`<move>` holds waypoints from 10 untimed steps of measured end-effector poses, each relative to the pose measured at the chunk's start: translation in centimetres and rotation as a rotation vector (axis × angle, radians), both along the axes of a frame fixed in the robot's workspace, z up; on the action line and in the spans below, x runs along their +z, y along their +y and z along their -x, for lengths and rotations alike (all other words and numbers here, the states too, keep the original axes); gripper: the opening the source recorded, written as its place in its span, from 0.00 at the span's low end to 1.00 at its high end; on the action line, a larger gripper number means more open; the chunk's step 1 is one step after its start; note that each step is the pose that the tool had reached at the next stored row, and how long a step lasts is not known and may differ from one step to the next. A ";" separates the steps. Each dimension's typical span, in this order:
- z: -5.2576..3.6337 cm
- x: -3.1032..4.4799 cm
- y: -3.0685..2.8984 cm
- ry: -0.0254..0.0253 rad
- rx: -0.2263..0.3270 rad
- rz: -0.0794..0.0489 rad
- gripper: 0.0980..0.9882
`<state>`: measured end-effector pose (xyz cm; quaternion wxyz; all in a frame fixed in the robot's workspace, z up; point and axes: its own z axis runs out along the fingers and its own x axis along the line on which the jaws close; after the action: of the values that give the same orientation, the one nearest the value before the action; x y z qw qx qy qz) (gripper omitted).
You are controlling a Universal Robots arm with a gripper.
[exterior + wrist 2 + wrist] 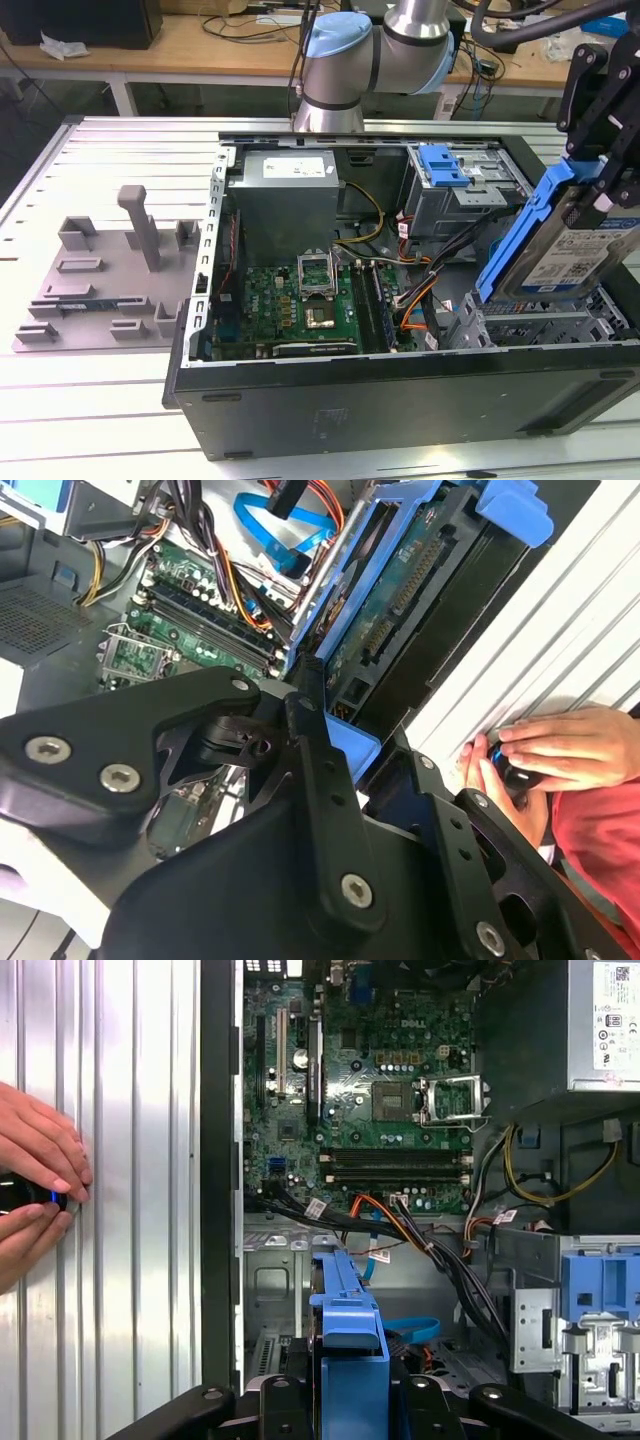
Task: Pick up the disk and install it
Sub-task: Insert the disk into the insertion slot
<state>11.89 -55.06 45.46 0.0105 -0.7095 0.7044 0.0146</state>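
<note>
Clearly the gripper point(603, 185) pinches the tilted disk point(563, 255), white-and-blue label showing, above the computer case point(400, 400).

The disk point(565, 255), a flat rectangular drive of dull silver metal, bears a smooth white-and-blue label and a glossy blue plastic frame. The black gripper point(600, 185) looks matt. The open dark-grey computer case point(350, 410) is matt painted metal, and the pale ribbed table point(90, 420) is satin metal. On the left, the grey moulded fixture tray point(100, 290) looks like matt plastic. The far bench point(200, 45) is wood.
</note>
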 end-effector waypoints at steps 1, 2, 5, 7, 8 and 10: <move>0.00 -0.07 -0.02 0.0000 0.000 0.000 0.30; 0.00 -0.13 -0.04 0.0000 0.000 0.000 0.30; 0.00 -0.24 -0.10 0.0000 0.000 0.000 0.30; 0.00 -0.32 -0.11 0.0000 0.000 0.000 0.30; 0.00 -0.38 -0.12 0.0000 0.000 0.000 0.30; 0.00 -0.53 -0.13 0.0000 0.000 0.000 0.30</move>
<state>11.89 -55.19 44.93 0.0105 -0.7095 0.7044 0.0146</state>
